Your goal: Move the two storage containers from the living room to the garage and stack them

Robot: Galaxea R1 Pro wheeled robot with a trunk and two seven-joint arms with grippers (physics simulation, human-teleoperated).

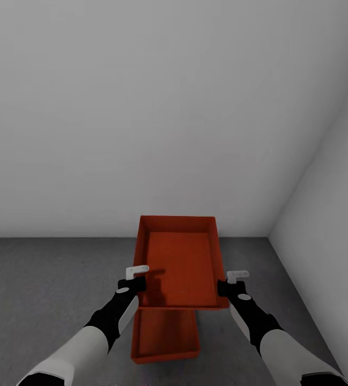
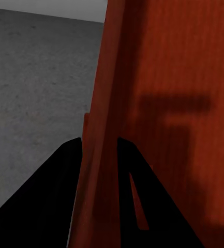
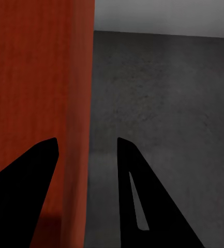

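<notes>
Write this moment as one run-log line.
place: garage corner | held orange-red rectangular bin: left gripper, right gripper | second bin: on grey concrete floor

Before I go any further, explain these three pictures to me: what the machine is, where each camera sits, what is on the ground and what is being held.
This is a simulated two-armed robot on wheels. The big picture comes from a camera on its head, looking down over both arms. The other two come from cameras near each gripper, looking along its two dark fingers.

In the head view the left gripper and the right gripper each pinch a side wall of an orange-red bin, carried between them. The wrist views show the same: the left fingers straddle the bin's wall, and so do the right fingers.

A second identical bin rests on the grey concrete floor, partly under the held one. Pale grey walls meet in a corner ahead.
</notes>
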